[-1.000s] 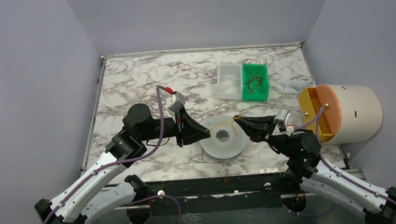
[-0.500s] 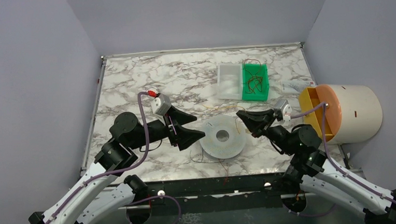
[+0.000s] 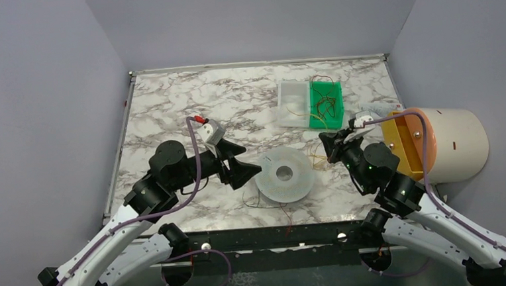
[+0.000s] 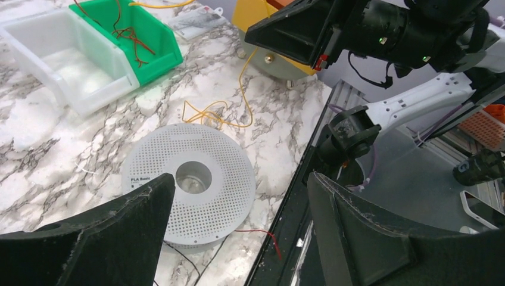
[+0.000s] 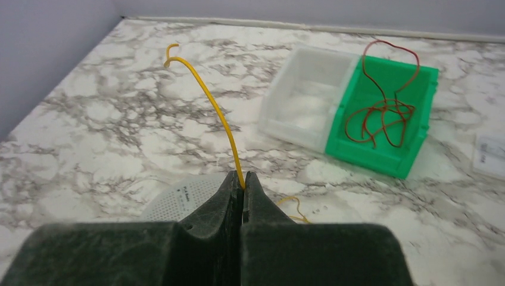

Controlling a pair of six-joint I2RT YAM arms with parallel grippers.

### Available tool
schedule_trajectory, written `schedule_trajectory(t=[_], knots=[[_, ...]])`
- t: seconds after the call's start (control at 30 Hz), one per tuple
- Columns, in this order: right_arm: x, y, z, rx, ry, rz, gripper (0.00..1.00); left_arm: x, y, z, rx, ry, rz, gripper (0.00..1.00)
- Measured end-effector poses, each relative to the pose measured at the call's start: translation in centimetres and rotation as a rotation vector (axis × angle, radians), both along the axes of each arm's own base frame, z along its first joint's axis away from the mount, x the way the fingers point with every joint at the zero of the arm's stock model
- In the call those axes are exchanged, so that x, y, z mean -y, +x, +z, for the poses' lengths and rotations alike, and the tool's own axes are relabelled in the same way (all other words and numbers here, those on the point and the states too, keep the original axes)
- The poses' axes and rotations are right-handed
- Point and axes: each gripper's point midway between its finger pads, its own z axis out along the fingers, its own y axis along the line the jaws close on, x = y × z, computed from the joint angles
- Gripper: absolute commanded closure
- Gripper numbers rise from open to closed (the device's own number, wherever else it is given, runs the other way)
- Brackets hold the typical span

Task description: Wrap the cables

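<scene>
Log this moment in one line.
left gripper open beside spool | right gripper shut on yellow cable | red cables in green bin

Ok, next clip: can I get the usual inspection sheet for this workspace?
Surface: marbled table, white and grey.
Job's things: spool lies flat; yellow wire loops beside it; red wires in green bin.
Clutter: clear bin against the green one; cream cylinder, orange-ended, at the right edge.
Grippers: left gripper open, empty, beside spool; right gripper shut on yellow wire.
Cables: lilac arm cords loop along both arms.
Surroundings: plain grey walls on three sides.
</scene>
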Motion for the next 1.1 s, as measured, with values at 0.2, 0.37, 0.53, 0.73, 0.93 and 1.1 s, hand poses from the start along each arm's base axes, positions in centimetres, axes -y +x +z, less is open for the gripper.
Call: schedule_trajectory(t=[0.2, 0.37, 0.53, 0.73, 0.93, 1.1], knots=[[2.8, 0.6, -2.4, -0.086, -0.051, -0.167, 0.99, 1.1, 0.9, -2.4, -0.071, 0.056, -0.006, 0.17], [4.9, 0.8, -3.1, -0.116, -0.036, -0.3, 0.99, 2.6, 1.6, -5.5, -0.17, 0.126, -0.022, 0.17], [5.8, 1.2, -3.4, -0.139, -0.033, -0.383, 0.99, 4.4, 1.2, -8.4, -0.227, 0.205, -0.048, 0.01], [6.4, 1.4, -4.6, -0.177, -0.048, -0.445, 0.99, 7.0, 0.7, -12.1, -0.249, 0.335, -0.012, 0.01], [6.8, 1.3, -5.3, -0.204, -0.016, -0.477, 0.99, 10.3, 0.1, -14.5, -0.195, 0.459, 0.028, 0.01], [7.6, 1.6, -6.4, -0.236, -0.005, -0.521, 0.99, 11.8, 0.7, -16.6, -0.145, 0.549, 0.086, 0.01]])
